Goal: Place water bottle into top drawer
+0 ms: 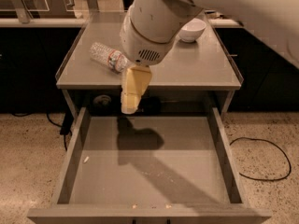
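The water bottle (108,58) lies on its side on the left part of the grey tabletop (187,64), clear with a reddish label band. My gripper (130,101) hangs from the big white arm just in front of the table's front edge, right of and below the bottle, above the back of the top drawer (149,167). It holds nothing. The drawer is pulled fully out, grey, with only a few crumbs on its flat bottom.
A white bowl (192,30) stands at the back right of the tabletop. A black cable (261,160) loops on the speckled floor right of the drawer. Dark cabinets flank the table on both sides.
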Robot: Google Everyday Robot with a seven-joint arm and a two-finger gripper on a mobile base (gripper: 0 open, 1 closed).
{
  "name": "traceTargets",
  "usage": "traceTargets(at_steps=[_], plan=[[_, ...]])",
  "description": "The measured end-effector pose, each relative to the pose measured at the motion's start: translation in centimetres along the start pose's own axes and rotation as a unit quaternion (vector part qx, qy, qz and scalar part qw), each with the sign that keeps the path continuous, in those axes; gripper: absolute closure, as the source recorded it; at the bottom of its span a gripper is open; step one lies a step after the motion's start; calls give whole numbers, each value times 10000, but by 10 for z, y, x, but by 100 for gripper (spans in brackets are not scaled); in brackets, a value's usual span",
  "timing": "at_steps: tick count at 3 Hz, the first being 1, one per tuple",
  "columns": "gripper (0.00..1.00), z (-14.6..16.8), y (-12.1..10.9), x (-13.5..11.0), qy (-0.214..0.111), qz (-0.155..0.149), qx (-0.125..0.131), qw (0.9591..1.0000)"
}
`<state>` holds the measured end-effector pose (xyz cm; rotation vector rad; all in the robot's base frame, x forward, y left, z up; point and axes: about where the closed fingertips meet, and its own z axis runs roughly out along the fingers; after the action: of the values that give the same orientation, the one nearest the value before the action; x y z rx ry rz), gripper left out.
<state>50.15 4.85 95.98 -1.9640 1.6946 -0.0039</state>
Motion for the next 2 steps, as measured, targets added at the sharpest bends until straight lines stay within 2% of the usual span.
traceTargets(at_steps=[1,2], plan=[[0,19,-21,-3,-158,-228,324,9991],[0,47,-53,-8,-144,-460,573,9972]])
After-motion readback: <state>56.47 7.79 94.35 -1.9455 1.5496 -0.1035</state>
